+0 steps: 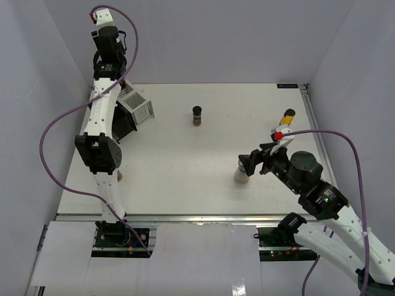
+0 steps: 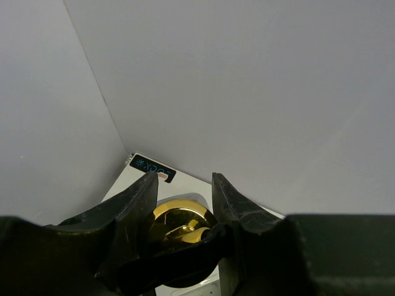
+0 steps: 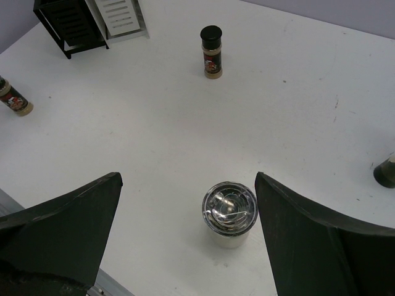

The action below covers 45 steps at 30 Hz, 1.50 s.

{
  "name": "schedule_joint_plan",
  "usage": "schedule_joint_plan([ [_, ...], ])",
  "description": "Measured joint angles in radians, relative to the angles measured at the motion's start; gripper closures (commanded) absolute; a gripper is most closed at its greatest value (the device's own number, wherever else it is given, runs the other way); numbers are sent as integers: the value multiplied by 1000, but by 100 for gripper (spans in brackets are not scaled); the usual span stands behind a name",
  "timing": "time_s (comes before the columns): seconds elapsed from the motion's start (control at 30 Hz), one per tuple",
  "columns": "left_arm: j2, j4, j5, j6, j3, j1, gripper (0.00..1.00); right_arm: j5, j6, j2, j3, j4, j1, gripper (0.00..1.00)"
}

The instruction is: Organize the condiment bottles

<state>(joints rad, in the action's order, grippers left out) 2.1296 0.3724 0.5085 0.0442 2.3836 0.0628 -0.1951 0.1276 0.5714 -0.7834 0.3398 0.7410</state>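
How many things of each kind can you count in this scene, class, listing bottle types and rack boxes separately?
spice jars: 2
cream shaker: 1
yellow bottle: 1
gold-topped bottle: 1
rack boxes: 2
Total: 7

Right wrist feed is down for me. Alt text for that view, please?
Open right gripper hovers over the upright cream shaker, fingers either side, not touching. Beyond stand a spice jar and, top left, a black rack.

Blue lettering on black sticker [image 2: 152, 168], illegible.
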Motion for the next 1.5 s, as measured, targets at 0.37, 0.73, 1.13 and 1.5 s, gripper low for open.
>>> schedule_joint_plan([
  [0.37, 0, -42, 20, 12, -50, 1, 100, 0, 0, 1, 0, -7, 0, 5],
  [0.73, -22, -70, 35, 43, -92, 1, 100, -4, 0, 7, 16, -27, 0, 5],
  [1.13, -79, -58, 35, 74, -165, -2, 100, -12, -2, 24, 27, -36, 0, 5],
  [1.5, -80, -20, 34, 94, -166, -2, 100, -12, -4, 29, 27, -36, 0, 5],
])
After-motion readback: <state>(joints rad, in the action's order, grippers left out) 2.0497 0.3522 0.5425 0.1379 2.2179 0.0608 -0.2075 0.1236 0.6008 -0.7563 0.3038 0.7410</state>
